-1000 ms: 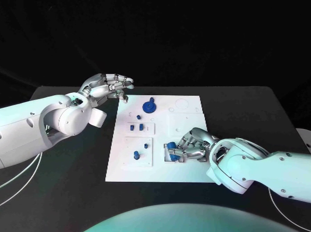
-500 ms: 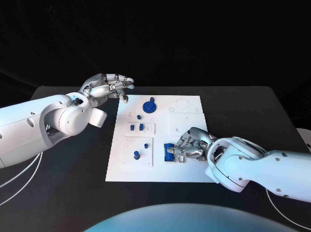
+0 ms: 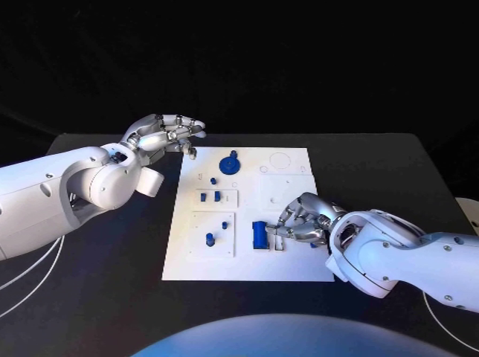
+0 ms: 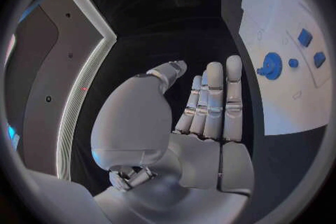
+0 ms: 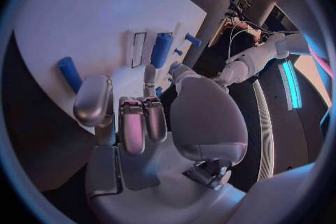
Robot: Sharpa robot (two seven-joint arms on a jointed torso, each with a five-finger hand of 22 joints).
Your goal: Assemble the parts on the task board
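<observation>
The white task board (image 3: 288,186) lies in the middle of the table. A long blue bar (image 3: 260,235) lies on its near part, also seen beyond my right fingertips (image 5: 161,49). My right hand (image 3: 304,224) sits just right of the bar with its fingers bent toward it and nothing gripped; whether a fingertip touches the bar I cannot tell. A blue gear (image 3: 230,163) stands at the board's far left, with small blue parts (image 3: 208,197) and another blue part (image 3: 210,239) nearer. My left hand (image 3: 164,134) hovers off the board's far left corner, holding nothing, its fingers (image 4: 213,101) bent.
The black table (image 3: 100,282) surrounds the board on all sides. From the left wrist, the board (image 4: 280,95), the gear (image 4: 269,64) and three small blue parts (image 4: 305,37) show. A further blue part (image 5: 69,73) lies on the board beside my right hand.
My right hand has drawn back to the right off the blue bar, which now lies fully uncovered on the board. The left hand has stayed where it was.
</observation>
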